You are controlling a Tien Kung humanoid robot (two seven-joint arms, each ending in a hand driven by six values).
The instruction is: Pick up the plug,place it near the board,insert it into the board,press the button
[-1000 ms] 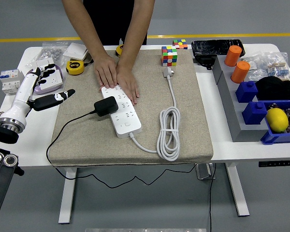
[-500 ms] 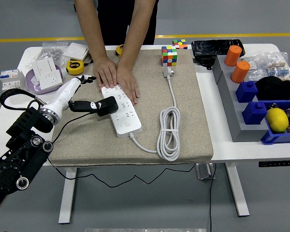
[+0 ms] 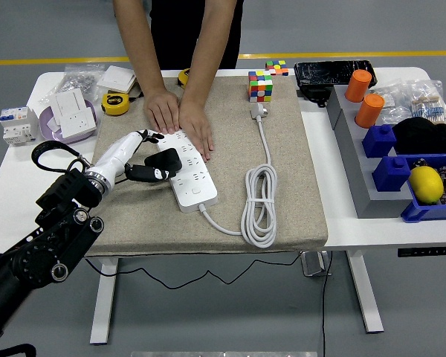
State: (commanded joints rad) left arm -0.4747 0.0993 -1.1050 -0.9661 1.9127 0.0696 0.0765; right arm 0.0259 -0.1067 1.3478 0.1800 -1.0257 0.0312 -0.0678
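Note:
A black plug adapter [image 3: 168,158] with a black cable [image 3: 97,199] lies on the left side of a white power strip [image 3: 190,181] on the beige mat [image 3: 282,186]. The strip's button [image 3: 196,190] is near its front end. My left hand [image 3: 157,155] reaches in from the left and is at the plug. Its black fingers [image 3: 140,138] are on the plug's far side and its black thumb [image 3: 150,174] on the near side, spread and not closed on it. A person's two hands [image 3: 180,119] press flat on the strip's far end.
The strip's white cord [image 3: 259,201] lies coiled on the mat's right. A colour cube [image 3: 260,85] stands at the mat's far edge. A yellow tape measure [image 3: 116,103] and white sockets [image 3: 70,115] lie at the left. Blue bins, orange cylinders [image 3: 364,97] and a lemon [image 3: 425,184] are at the right.
My left arm has swung in from the table's left edge to the power strip, and the hand now straddles the black plug. The person's hands and the plug have stayed put.

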